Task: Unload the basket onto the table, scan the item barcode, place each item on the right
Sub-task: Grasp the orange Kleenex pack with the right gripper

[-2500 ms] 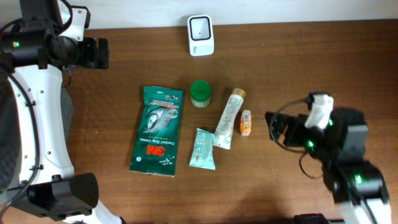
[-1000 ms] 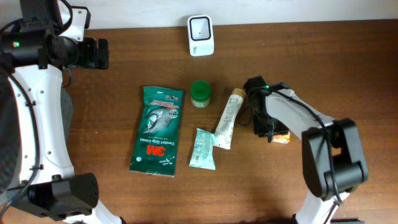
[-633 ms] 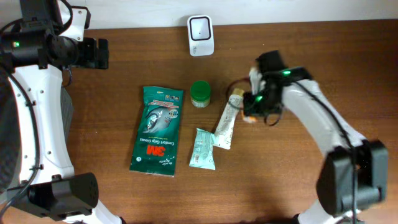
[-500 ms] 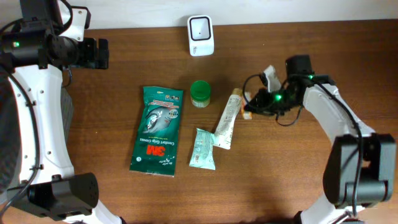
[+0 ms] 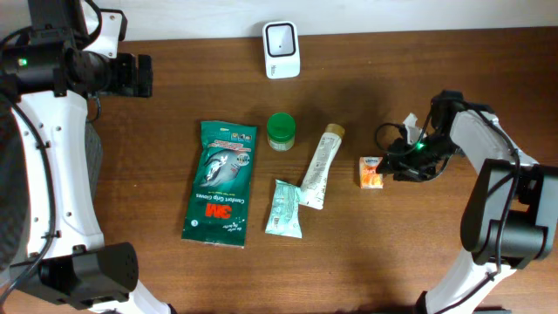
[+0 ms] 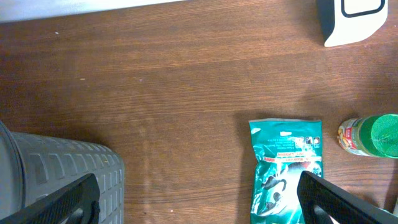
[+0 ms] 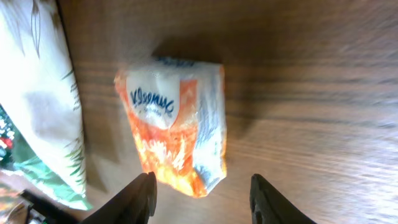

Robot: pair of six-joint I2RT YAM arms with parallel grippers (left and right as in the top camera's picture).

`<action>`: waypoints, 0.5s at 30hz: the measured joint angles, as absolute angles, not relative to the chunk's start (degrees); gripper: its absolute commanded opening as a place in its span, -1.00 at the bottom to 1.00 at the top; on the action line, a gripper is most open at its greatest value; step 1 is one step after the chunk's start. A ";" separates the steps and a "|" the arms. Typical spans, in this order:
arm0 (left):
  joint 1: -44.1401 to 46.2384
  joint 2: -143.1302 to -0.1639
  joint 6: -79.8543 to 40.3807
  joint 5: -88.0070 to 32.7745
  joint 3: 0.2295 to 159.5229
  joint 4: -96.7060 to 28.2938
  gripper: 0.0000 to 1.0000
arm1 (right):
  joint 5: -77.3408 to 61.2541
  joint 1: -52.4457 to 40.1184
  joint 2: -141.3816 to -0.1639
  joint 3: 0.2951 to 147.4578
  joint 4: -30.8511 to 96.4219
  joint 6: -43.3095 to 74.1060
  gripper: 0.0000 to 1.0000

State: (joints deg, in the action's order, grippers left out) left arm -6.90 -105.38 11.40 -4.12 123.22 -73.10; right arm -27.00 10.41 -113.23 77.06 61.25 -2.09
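Orange and white, the small tissue pack [image 5: 371, 172] lies flat on the brown wooden worktop [image 5: 174, 105], just to the right of a cream tube [image 5: 322, 166] and well apart from the white scanner [image 5: 282, 49] at the far edge. The right hand [image 5: 397, 164] sits low beside the pack on its right. In the right wrist view its two fingers stand partly apart at the near end of the pack [image 7: 177, 134], and it holds nothing. The left hand [image 5: 131, 74] hangs over the far left of the worktop, its fingers spread wide and empty. Below it the left wrist view shows the top of a green glove packet [image 6: 285, 165] and a jar [image 6: 370, 134] with a green lid. A small teal sachet [image 5: 285, 209] lies touching the tube's lower end.
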 measured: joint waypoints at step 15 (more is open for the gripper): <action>-6.90 -105.38 11.40 -4.12 123.22 -73.10 0.98 | -22.48 10.46 -92.25 60.77 50.37 8.86 0.15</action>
State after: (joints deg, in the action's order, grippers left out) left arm -6.90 -105.38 11.40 -4.12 123.22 -73.10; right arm -22.48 10.46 -92.25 60.77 50.37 8.86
